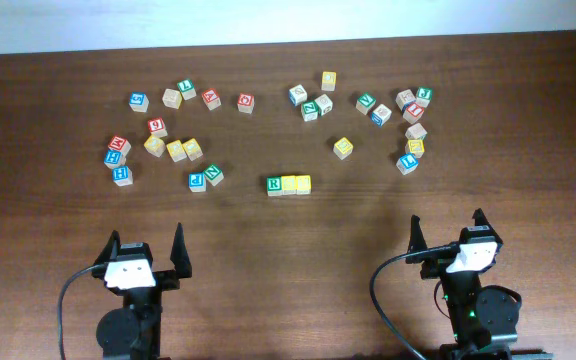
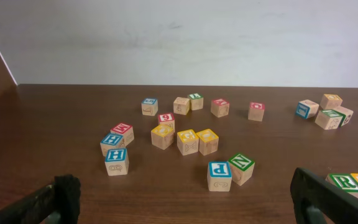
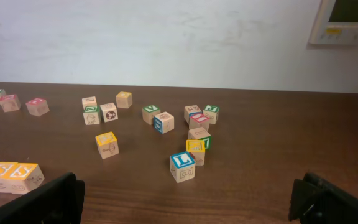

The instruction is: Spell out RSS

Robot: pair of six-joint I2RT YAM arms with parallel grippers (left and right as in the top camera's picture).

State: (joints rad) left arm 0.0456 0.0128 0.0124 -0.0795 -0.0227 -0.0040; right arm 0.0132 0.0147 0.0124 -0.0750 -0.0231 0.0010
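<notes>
Three cubes stand side by side in a row at the table's middle: the green R cube, then two yellow-faced cubes. In the right wrist view the row sits at the far left, both yellow cubes showing an S. The left wrist view catches the R cube at its right edge. My left gripper hangs open near the front left, nothing between its fingers. My right gripper is open and empty at the front right. Both are well short of the row.
Several loose letter cubes lie scattered across the back: a left cluster with a blue P cube and a green N cube, and a right cluster with a blue L cube. A lone yellow cube sits behind the row.
</notes>
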